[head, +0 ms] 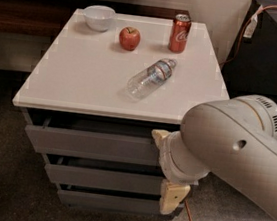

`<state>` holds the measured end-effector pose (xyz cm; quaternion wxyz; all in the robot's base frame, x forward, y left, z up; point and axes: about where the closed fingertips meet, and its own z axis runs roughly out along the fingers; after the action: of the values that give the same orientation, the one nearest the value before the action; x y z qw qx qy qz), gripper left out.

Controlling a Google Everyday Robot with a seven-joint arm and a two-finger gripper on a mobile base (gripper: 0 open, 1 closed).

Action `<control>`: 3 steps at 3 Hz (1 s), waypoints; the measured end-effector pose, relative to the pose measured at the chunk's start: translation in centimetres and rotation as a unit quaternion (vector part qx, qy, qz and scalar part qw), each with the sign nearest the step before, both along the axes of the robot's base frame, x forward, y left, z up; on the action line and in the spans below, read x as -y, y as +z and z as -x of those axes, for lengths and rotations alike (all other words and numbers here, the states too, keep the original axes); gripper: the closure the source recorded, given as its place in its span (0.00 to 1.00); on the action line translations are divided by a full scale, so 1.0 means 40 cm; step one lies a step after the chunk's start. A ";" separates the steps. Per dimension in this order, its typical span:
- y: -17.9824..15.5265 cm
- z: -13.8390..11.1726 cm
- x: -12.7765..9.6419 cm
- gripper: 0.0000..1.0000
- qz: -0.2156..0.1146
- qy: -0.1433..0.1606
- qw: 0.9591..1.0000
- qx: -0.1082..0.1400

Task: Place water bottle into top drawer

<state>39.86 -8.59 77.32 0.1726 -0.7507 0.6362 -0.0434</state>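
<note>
With empty claw point(164, 170) apart beside shut grey top drawer point(91, 144), could slip off handleless front, stranding clear ribbed plastic water bottle point(151, 77).

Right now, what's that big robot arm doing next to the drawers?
The robot's gripper is down in front of the top drawer, near its right end in this view, open and holding nothing. That drawer looks shut. The water bottle lies on its side on the white tabletop, untouched, near an apple, a Coca-Cola can and a white bowl.
</note>
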 end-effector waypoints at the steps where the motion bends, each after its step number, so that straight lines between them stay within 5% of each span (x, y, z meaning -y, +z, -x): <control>1: -0.052 -0.034 -0.026 0.00 0.000 -0.006 1.000 0.008; 3: -0.158 -0.145 -0.040 0.00 0.002 -0.030 0.999 0.020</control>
<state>45.64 -7.01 70.98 0.1823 -0.7309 0.6546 -0.0645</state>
